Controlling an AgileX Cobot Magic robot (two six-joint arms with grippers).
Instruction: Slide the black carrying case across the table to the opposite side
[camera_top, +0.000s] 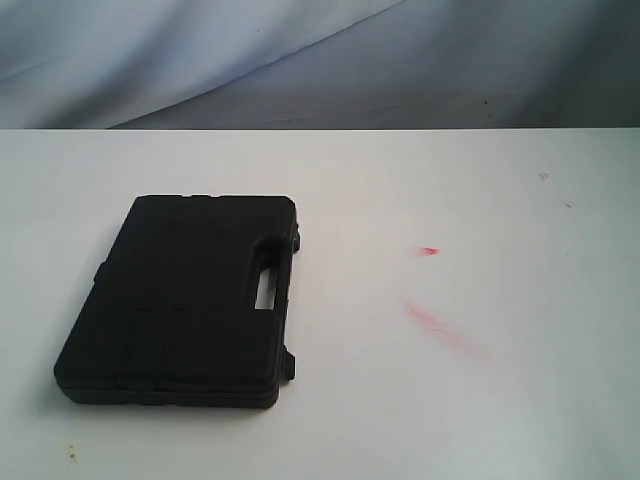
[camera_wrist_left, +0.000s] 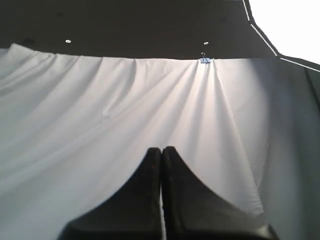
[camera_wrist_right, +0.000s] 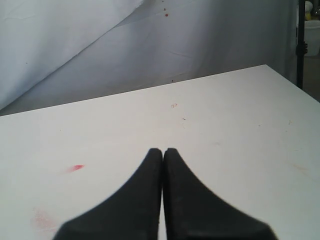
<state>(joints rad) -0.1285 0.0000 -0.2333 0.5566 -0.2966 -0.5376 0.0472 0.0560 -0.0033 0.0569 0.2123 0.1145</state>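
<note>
Both tools clenched and empty; case lies untouched on the left of the counter.

The left tool (camera_wrist_left: 161, 153) has its jaws pressed together on nothing and faces only draped cloth (camera_wrist_left: 100, 110). The right tool (camera_wrist_right: 162, 153) is likewise pinched closed, hovering over bare counter (camera_wrist_right: 225, 125) near a red smear (camera_wrist_right: 75, 168). Neither is near the case (camera_top: 185, 300), which lies flat and closed on the left in the exterior view, its handle slot (camera_top: 268, 283) turned toward the open counter (camera_top: 480, 400). It looks like a stiff moulded shell, not fragile, its weight unknowable. Its broad flat base should glide on the smooth top. A closed tool pushing low at the middle of the edge opposite the handle should keep it from spinning; hooking the slot to pull is the alternative.
</note>
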